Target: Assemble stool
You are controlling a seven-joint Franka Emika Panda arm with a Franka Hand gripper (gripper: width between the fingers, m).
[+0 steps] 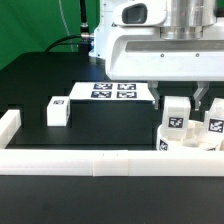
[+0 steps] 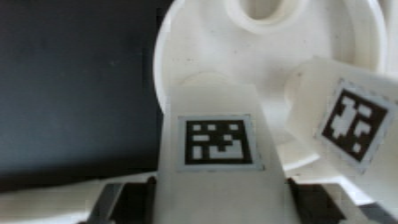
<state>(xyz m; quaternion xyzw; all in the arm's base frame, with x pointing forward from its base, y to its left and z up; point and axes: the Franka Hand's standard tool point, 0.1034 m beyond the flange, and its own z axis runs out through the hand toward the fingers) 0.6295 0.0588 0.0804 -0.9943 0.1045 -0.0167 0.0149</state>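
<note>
Crowding seat (image 2: pixel 214 75), tagged legs (image 1: pixel 176 115), rail (image 1: pixel 90 160) in front

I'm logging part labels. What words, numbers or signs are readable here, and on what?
No words, numbers or brands anywhere.
Marker board: four square pattern tags, no text.
Gripped leg: one pattern tag, no text.
Second leg: same, blurred.
Loose leg: same, too small to make out.
Seat: top bare in the wrist view.
</note>
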